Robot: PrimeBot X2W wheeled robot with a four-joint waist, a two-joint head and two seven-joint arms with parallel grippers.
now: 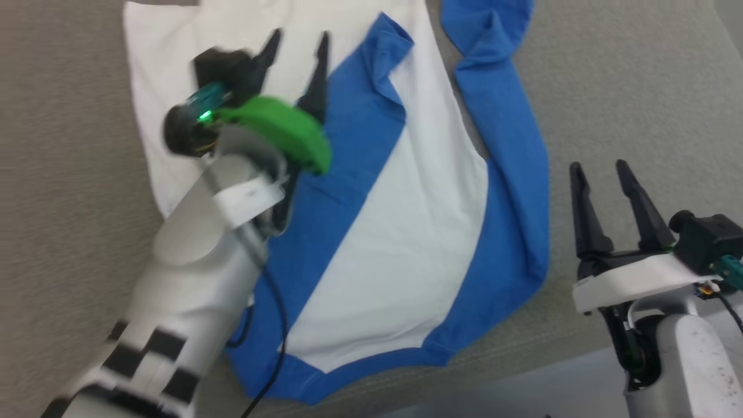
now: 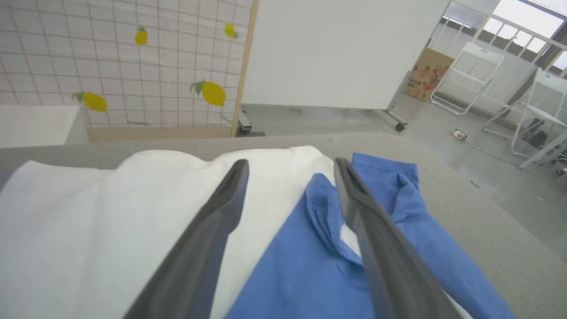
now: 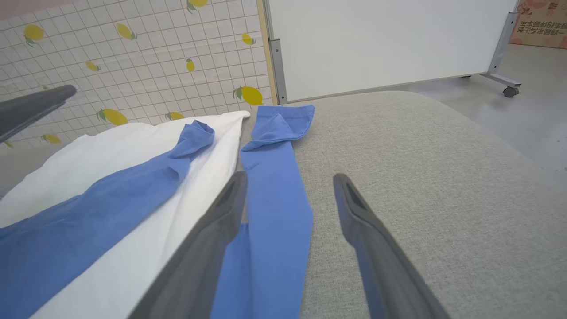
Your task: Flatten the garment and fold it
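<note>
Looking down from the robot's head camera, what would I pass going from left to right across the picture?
grey surface → left tool, open → blue sleeve folded across the garment → white body → second blue sleeve, stretched out → right tool, open

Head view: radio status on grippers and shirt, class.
Left gripper open over white cotton shirt with blue sleeves. Right gripper open beside it. One sleeve across body.
</note>
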